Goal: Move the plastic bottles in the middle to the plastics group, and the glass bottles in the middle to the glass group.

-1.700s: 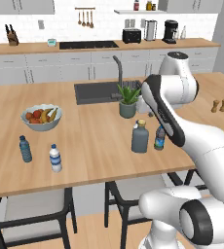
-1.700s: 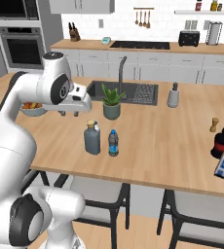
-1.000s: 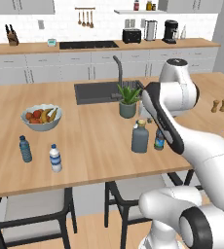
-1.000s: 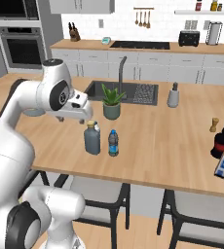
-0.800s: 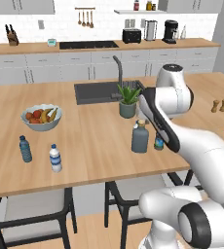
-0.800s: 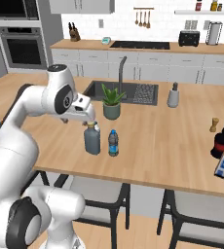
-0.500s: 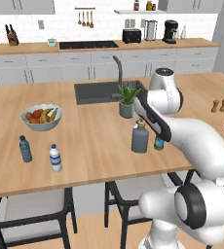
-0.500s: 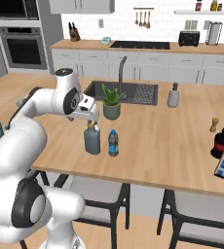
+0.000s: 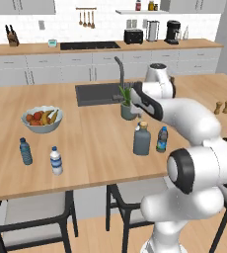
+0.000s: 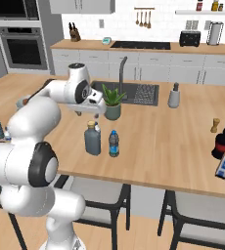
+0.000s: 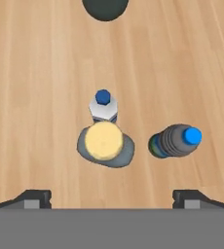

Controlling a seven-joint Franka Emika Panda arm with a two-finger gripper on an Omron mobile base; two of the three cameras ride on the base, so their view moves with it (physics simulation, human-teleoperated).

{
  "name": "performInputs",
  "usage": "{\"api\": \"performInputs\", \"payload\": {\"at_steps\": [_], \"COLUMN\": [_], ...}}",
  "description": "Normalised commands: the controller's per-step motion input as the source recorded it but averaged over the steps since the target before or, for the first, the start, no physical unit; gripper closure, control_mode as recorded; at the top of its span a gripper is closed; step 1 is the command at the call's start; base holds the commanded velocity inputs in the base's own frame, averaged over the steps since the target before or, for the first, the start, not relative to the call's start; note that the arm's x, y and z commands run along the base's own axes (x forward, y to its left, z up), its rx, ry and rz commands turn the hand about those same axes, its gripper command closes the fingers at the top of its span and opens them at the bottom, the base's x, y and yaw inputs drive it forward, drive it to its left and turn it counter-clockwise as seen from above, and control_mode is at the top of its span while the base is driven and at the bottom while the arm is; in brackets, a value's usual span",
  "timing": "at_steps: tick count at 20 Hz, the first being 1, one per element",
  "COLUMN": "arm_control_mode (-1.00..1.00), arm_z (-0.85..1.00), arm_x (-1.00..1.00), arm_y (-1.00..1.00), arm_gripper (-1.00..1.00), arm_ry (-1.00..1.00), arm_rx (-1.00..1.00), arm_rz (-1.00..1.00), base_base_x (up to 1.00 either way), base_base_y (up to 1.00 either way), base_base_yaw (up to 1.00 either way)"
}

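Glass bottle (image 9: 141, 140), squat and grey-blue with a tan stopper, stands mid-worktop (image 9: 86, 148), touching a small clear plastic bottle (image 11: 103, 108) behind it; a dark plastic bottle (image 9: 161, 140) stands just beside it. The hand (image 10: 96, 113) hangs above them, fingers spread apart, gripping nothing. Two small bottles (image 9: 39, 156) stand well apart to the left, near a fruit bowl (image 9: 40, 119).

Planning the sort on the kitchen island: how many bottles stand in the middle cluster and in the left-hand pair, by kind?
Large stoppered bottle: 1
Small slim bottles, middle: 2, the dark bottle and the pale bottle
Small slim bottles, left: 2, the blue bottle and the white bottle
Total: 5
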Motion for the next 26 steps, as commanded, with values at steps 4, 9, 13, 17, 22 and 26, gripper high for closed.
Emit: {"api": "performInputs", "payload": {"at_steps": [4, 9, 13, 17, 22, 26], "arm_control_mode": [-1.0, -1.0, -1.0, -1.0, -1.0, -1.0], "arm_z": [-0.4, -0.26, -0.39, -0.12, -0.15, -0.26], "arm_x": [0.16, -0.02, 0.05, 0.3, 0.27, 0.19], "arm_y": [0.0, 0.02, 0.0, 0.01, 0.0, 0.0], "arm_gripper": [-1.0, -1.0, -1.0, -1.0, -1.0, -1.0], "arm_ry": [0.0, 0.05, 0.06, 0.1, 0.08, 0.1], "arm_rx": [0.0, 0.0, 0.0, 0.0, 0.0, 0.0], "arm_rz": [0.0, 0.0, 0.0, 0.0, 0.0, 0.0], "base_base_x": [0.0, 0.0, 0.0, 0.0, 0.0, 0.0], "base_base_y": [0.0, 0.0, 0.0, 0.0, 0.0, 0.0], "base_base_yaw": [0.0, 0.0, 0.0, 0.0, 0.0, 0.0]}}
